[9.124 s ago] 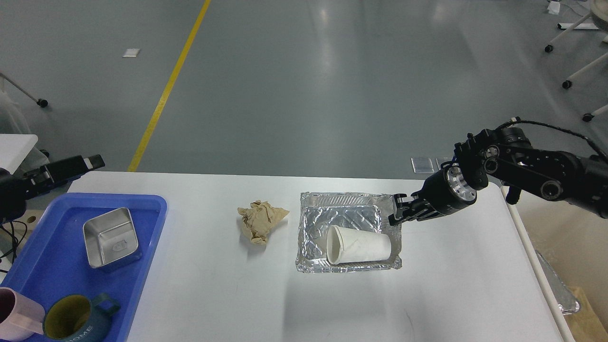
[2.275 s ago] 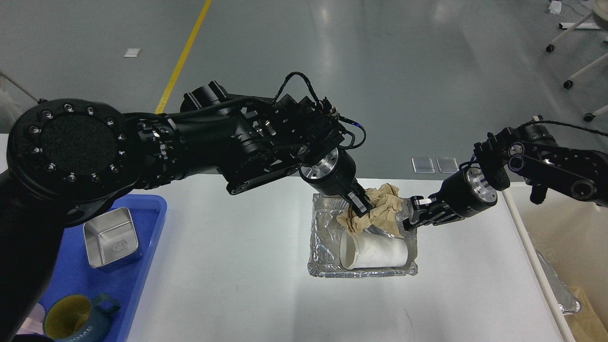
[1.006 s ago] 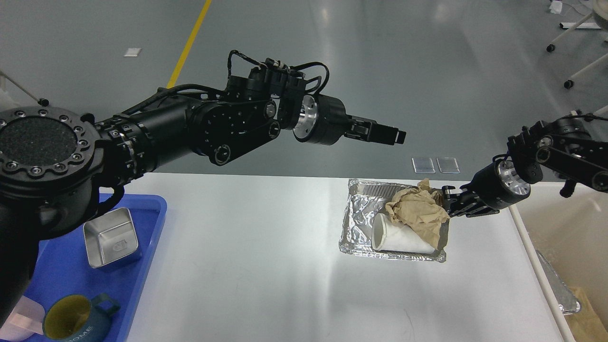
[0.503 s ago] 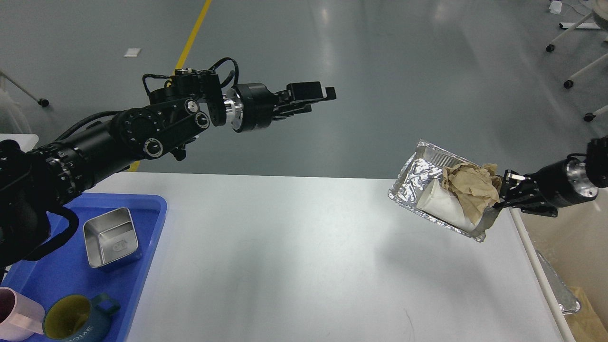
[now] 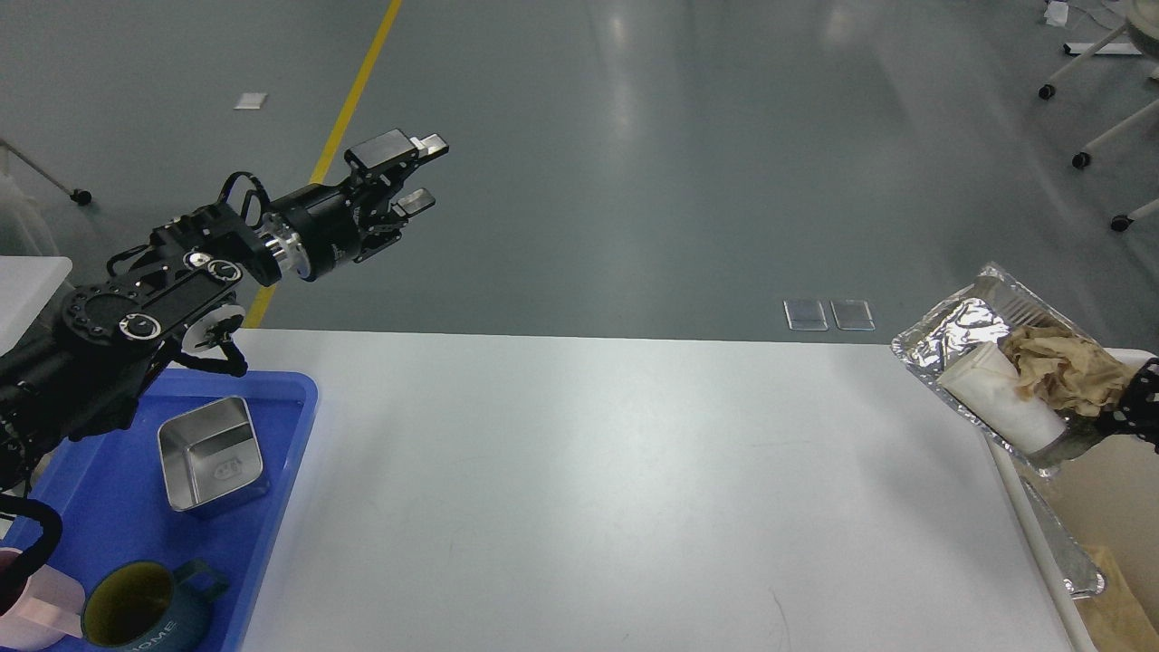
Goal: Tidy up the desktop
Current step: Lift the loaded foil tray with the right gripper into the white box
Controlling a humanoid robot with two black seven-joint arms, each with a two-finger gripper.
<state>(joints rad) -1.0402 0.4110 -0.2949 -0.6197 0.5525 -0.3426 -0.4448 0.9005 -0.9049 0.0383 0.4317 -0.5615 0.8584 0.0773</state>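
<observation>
The white desktop [image 5: 616, 489] fills the lower middle of the head view. My right gripper [image 5: 1139, 403] shows only at the right edge of the view. It is shut on the rim of a foil tray [image 5: 942, 337] and holds it tilted in the air over the desktop's right edge. In the tray lie a white paper cup [image 5: 1000, 403] on its side and a crumpled brown paper [image 5: 1059, 367]. My left gripper [image 5: 423, 172] is open and empty, raised high beyond the desktop's far left corner.
A blue tray [image 5: 109, 507] at the left holds a steel box [image 5: 210, 453], a teal mug [image 5: 145, 611] and a pink cup [image 5: 27, 607]. A cream bin [image 5: 1114, 489] beside the right edge holds another foil piece [image 5: 1073, 561].
My left arm dropped the brown paper into the foil tray, then pulled back to the left. My right gripper lifted the loaded tray and carried it right, past the desktop's edge.
</observation>
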